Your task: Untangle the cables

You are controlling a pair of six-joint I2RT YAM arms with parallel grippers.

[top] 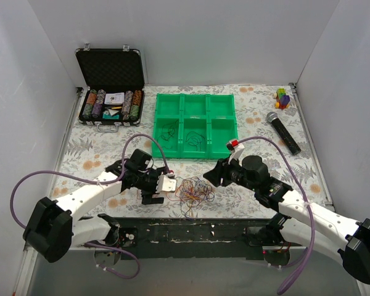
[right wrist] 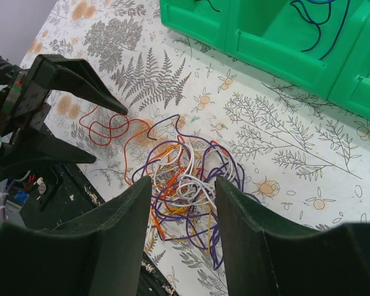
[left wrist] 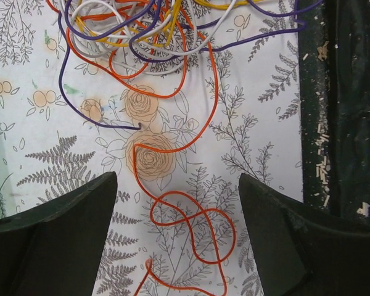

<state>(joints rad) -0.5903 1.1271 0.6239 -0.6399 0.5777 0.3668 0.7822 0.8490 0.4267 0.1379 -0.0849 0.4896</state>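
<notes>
Top external; tangled cables (top: 194, 191) on table (top: 259, 120)

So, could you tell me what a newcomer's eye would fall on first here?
The tangle of bright cables lies at the near edge of the table, between the open left gripper and open right gripper. Behind it a green tray holds a few loose cables, and an open chip case stands far left.
</notes>
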